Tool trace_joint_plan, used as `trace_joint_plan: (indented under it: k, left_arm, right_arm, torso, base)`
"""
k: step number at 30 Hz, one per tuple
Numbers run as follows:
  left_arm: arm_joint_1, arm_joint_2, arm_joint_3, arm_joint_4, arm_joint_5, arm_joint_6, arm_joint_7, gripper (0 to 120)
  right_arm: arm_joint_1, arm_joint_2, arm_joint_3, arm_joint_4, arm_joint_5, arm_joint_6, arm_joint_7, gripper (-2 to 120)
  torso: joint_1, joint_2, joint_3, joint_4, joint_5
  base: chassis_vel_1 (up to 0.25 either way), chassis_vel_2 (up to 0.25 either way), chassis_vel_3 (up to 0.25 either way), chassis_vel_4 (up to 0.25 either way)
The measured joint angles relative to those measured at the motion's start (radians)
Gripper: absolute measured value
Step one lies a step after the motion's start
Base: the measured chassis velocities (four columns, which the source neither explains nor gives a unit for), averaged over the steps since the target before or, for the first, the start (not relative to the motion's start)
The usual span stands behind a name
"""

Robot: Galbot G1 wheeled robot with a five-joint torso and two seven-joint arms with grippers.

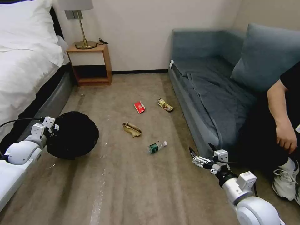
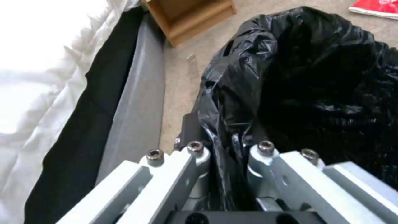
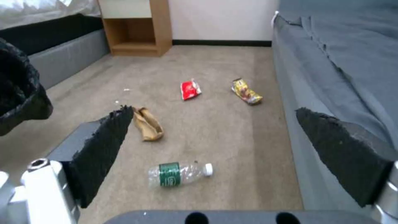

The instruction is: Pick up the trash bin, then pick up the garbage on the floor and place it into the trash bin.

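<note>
1. Left gripper (image 2: 226, 161) has its jaws clenched on the trash bin (image 1: 73, 134) rim; only thin bag plastic may be pinched, so it could slip.
2. Right gripper (image 3: 215, 155) has released jaws; the bottle (image 3: 179, 174) lies just ahead and could roll away.

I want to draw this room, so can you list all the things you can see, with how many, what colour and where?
Bin: one, black bag, by the bed.
Bottle: one, clear, green label, floor.
Paper bag: one, brown, floor.
Packet: one, red, floor.
Wrapper: one, yellow-brown, near sofa.
Bed: one, white.
Nightstand: one, wooden.
Lamp: one, brass, on nightstand.
Sofa: one, blue-grey.
Left gripper: shut on bin.
Right gripper: open, above floor.
</note>
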Motion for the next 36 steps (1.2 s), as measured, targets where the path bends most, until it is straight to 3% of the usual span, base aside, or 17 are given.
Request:
trace_joint_plan:
  k: [19,36]
  left_arm:
    - [0.015,0.016,-0.016,-0.008,0.000,-0.001,0.007,7]
    - [0.037,0.028,-0.043,-0.027,0.003,0.001,0.018,7]
  right_arm:
    - [0.103,-0.115,-0.008,0.033,0.083,-0.071,0.029,100]
    - [0.099,-0.145,-0.038,0.049,0.084,-0.083,0.022,100]
  torso:
    - [0.000,0.000,0.000,0.0001,0.0001]
    - [0.000,0.000,0.000,0.0000,0.0001]
  base:
    - [-0.090,0.096,0.098,-0.097]
    - [-0.093,0.100,0.099,-0.096]
